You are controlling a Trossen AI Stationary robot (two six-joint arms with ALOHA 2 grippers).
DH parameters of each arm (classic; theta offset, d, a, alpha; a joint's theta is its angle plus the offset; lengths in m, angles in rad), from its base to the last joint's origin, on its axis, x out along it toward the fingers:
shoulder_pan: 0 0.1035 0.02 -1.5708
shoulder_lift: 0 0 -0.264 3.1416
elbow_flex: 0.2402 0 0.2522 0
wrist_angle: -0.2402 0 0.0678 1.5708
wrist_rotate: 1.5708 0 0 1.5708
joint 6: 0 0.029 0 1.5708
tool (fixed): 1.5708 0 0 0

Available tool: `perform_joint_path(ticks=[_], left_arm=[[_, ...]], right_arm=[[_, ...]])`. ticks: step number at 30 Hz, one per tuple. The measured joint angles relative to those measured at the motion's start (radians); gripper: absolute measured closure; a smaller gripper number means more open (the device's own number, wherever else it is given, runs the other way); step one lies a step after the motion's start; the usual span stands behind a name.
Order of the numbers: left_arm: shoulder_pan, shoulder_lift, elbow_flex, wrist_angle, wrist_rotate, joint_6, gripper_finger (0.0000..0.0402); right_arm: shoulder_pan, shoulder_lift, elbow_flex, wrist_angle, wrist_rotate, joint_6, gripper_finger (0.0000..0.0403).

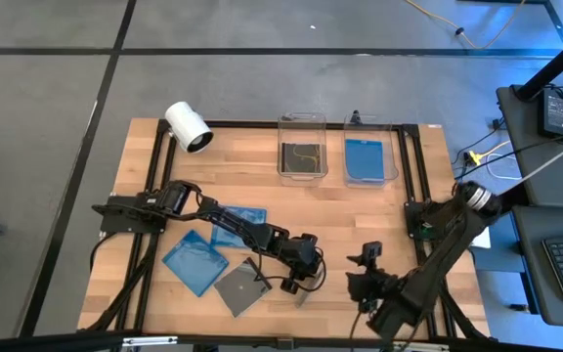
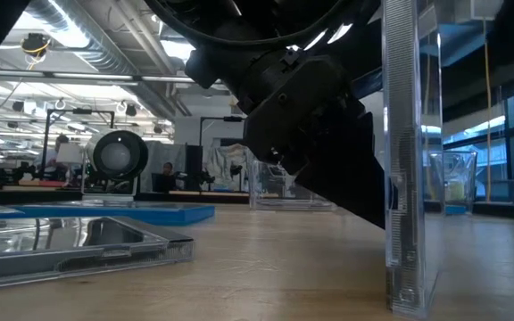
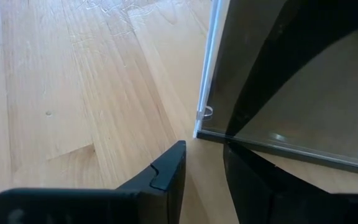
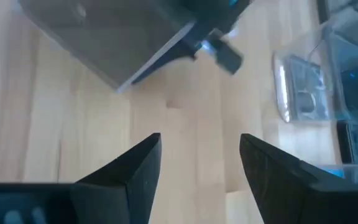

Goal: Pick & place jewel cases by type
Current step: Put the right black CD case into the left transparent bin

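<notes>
Currently gripping grey jewel case (image 2: 406, 160) upright on edge in closed left gripper (image 1: 299, 284); risking toppling on release.

The table (image 1: 360, 210) was pale wood. Two blue cases (image 1: 195, 261) lay beside a grey one (image 1: 241, 288); a blue one (image 1: 367, 159) filled one clear bin (image 1: 370, 122), something dark, perhaps black, the other bin (image 1: 302, 119).
</notes>
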Motion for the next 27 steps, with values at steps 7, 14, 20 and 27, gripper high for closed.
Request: perform_joint_path(ticks=[7,14,20,27], left_arm=[[0.000,0.000,0.000,0.000,0.000,0.000,0.0299],[0.000,0.000,0.000,0.000,0.000,0.010,0.0299],[0.000,0.000,0.000,0.001,0.000,0.025,0.0297],[0.000,0.000,0.000,0.001,0.000,0.026,0.0296]], right_arm=[[0.007,-0.205,-0.087,0.136,0.032,-0.171,0.0183],[-0.061,-0.417,-0.464,0.728,-0.125,-0.445,0.0183],[-0.175,-0.560,-0.660,1.055,-0.340,-0.655,0.0183],[-0.253,-0.644,-0.758,1.146,-0.354,-0.805,0.0183]])
